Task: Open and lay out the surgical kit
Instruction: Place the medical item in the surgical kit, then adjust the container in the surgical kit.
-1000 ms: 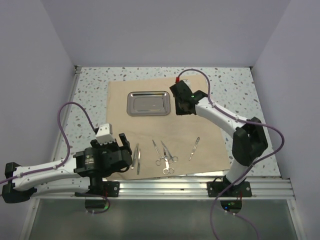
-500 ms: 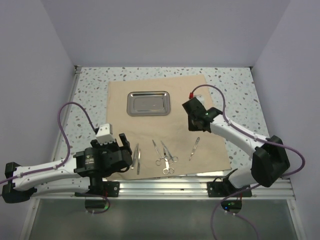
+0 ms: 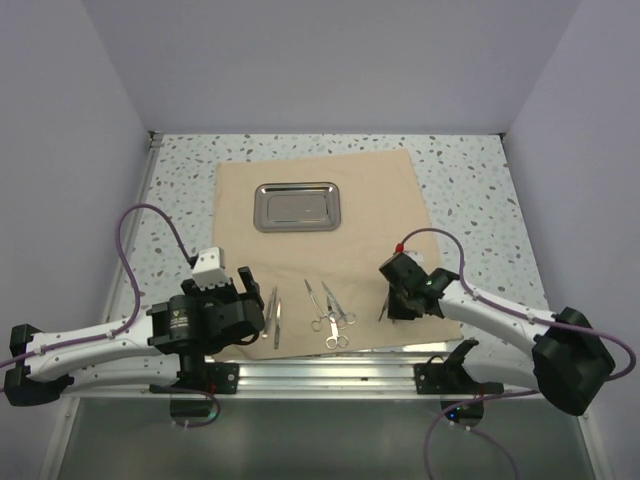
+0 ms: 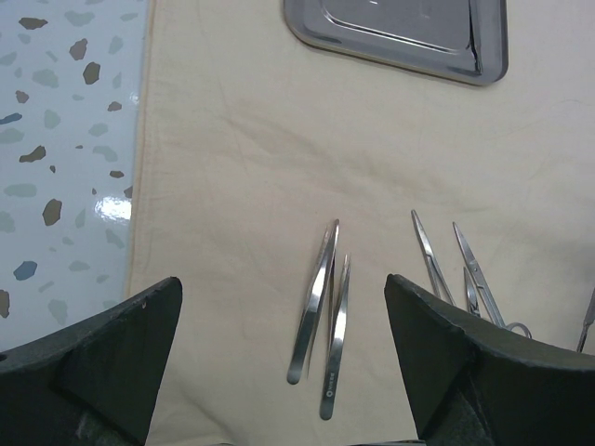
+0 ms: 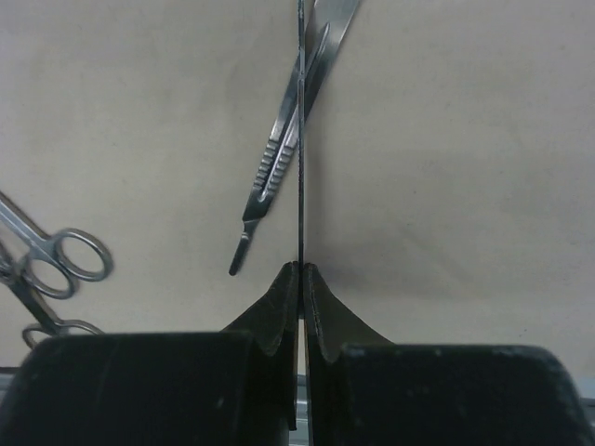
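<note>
We see the tray [image 3: 296, 206] on the far part of the cloth [image 3: 380, 200], which lies spread on the table [image 3: 470, 170]. Along the cloth's near edge lie 2 tweezers [image 4: 314, 307] at left, 3 ring-handled instruments [image 4: 431, 255] right of them, and 1 slim handle [image 5: 279, 158] farthest right.

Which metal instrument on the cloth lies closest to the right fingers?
The lone slim instrument farthest right, apart from the scissors and tweezers, just ahead of the right fingers.

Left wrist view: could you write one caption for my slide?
Open left pincer framing two tweezers on the beige cloth, steel tray beyond.
</note>
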